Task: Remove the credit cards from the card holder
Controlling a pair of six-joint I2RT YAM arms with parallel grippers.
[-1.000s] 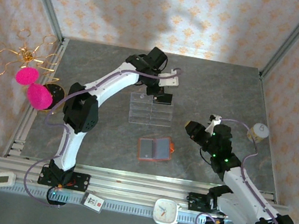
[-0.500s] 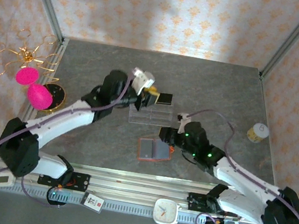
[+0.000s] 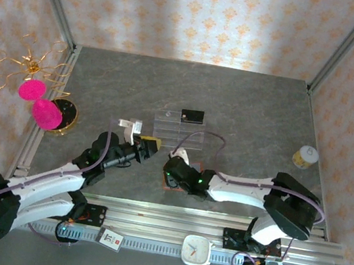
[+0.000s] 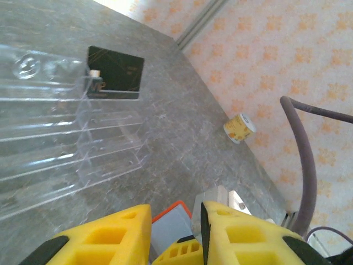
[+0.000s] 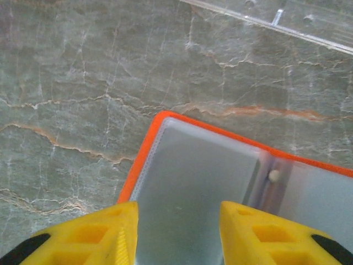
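- Table [image 3: 256, 112]: grey, stone-veined top with patterned walls on three sides. Both arm bases sit on the rail at the near edge.
- Right arm [image 3: 242, 189]: folded low, reaching left along the near edge. The right gripper [image 3: 171, 171] [image 5: 177, 218] sits over the wallet's left half. Its yellow fingers [image 5: 118, 226] stand spread, with only the lining showing between them. Whether they touch the wallet cannot be told.
- Left arm [image 3: 52, 179]: stretched low from the near-left corner toward the middle. The left gripper [image 3: 150, 147] [image 4: 175, 212] lies just left of the wallet. Its jaws are parted by a narrow gap and hold nothing.
- Tray [image 3: 167, 127] [image 4: 66, 138]: clear plastic with several compartments, at mid-table just beyond the wallet.
- Flowers [image 3: 38, 102]: pink, at the left edge.
- Wallet [image 5: 209, 182] [image 4: 168, 221]: lies open and flat near the middle of the near edge, with the grey lining up and an orange rim around it. It is largely covered by the right gripper in the top view.
- Clock [image 3: 196, 250]: white, on the near rail.
- Card [image 3: 192, 116] [image 4: 116, 72]: black, propped up at the tray's far-right corner. Whether it sits in a compartment or on top cannot be told.
- Jar [image 3: 306, 156] [image 4: 240, 127]: small, yellow, near the right edge and well apart from the rest.
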